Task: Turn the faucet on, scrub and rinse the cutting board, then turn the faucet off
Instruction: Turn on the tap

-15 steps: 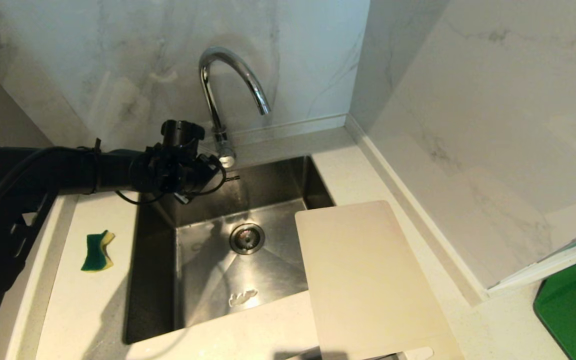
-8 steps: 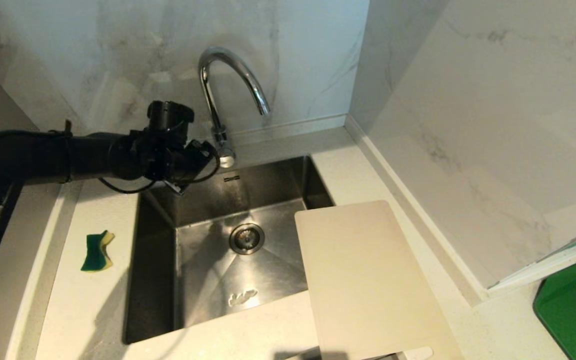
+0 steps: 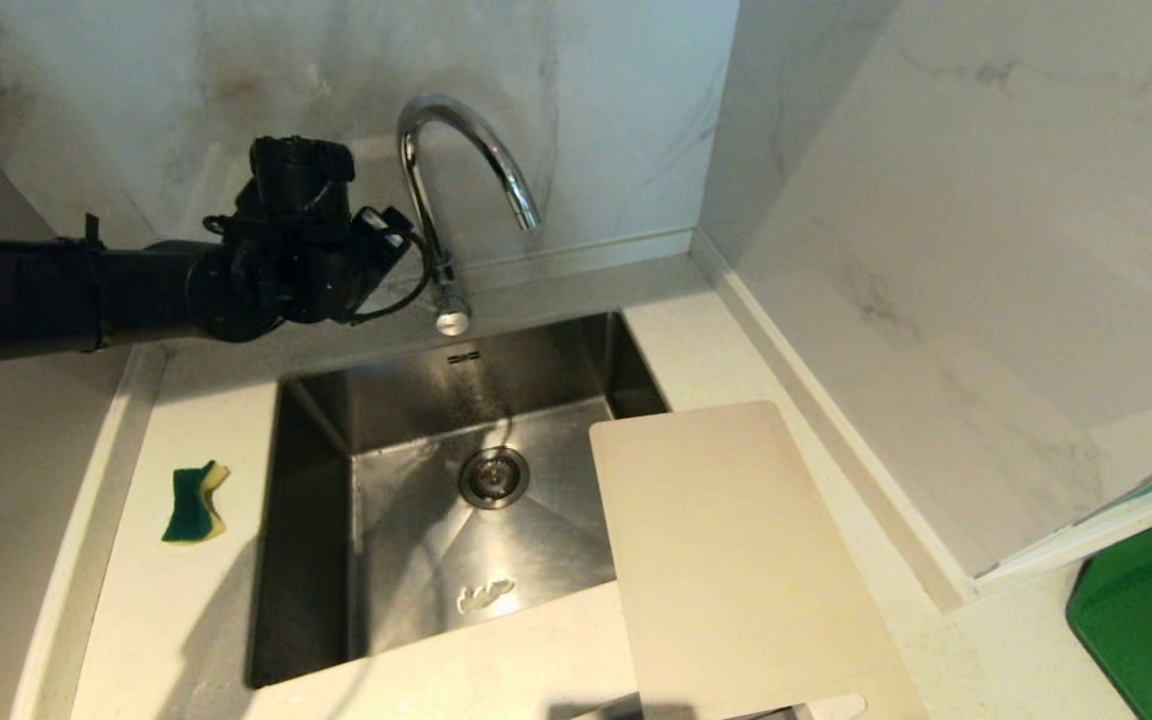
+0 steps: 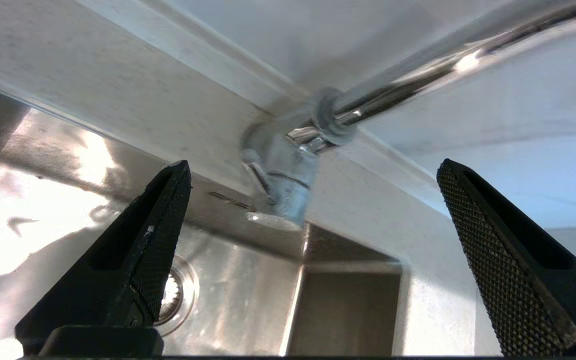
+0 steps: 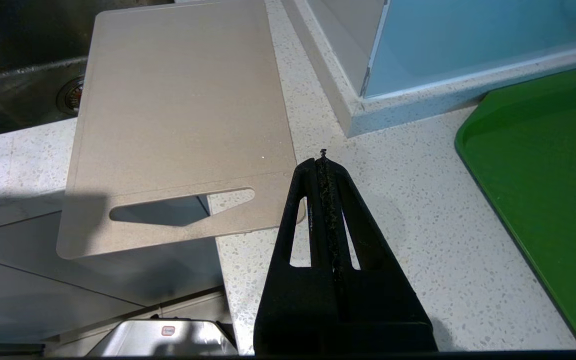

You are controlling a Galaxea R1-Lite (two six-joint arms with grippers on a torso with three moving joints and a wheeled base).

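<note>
The chrome gooseneck faucet (image 3: 456,160) stands behind the steel sink (image 3: 316,560). Its small lever (image 3: 452,318) juts from the base toward the basin. My left gripper (image 4: 313,164) is open wide, hanging left of the faucet stem and above the lever. In the left wrist view the faucet (image 4: 280,175) lies ahead between the fingers (image 4: 158,225), apart from both. The cream cutting board (image 3: 736,560) lies flat across the sink's right front corner and the counter. My right gripper (image 5: 323,160) is shut and empty, parked over the counter by the cutting board (image 5: 178,100), at its slotted end.
A green and yellow sponge (image 3: 194,502) lies on the counter left of the sink. A bright green board (image 3: 1151,610) sits at the far right. Marble walls close in behind and on the right. The drain (image 3: 493,477) is in the basin's middle.
My left arm has risen and drawn back to the left, from beside the lever at the sink's back edge to beside the faucet stem. Its jaws stayed open. The right arm has not moved.
</note>
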